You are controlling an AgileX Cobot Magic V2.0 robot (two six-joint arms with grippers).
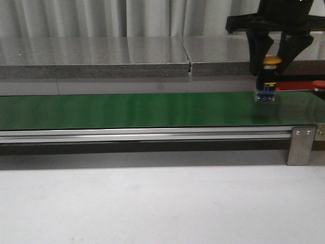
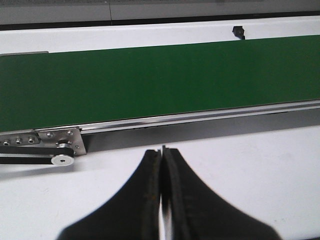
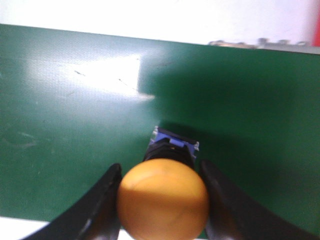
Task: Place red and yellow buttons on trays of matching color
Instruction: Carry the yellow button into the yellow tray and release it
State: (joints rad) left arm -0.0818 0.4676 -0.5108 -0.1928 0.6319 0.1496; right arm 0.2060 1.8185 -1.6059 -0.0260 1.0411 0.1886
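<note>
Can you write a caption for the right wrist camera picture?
Right gripper lifting a yellow button off the green belt.

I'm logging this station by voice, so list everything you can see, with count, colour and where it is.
Yellow button: one, yellow cap over a dark and blue base, held just above the belt at its right end, between the right gripper's fingers.
Red button: one, red cap, at the right edge behind the belt; mostly cut off.
Red tray: one, red, behind the belt on the right, only a strip showing.
Belt: one, dark green, running across the table.
Slabs: two, grey, behind the belt.
Right gripper: black, holding the yellow button.
Left gripper: black, shut, over the white table.
</note>
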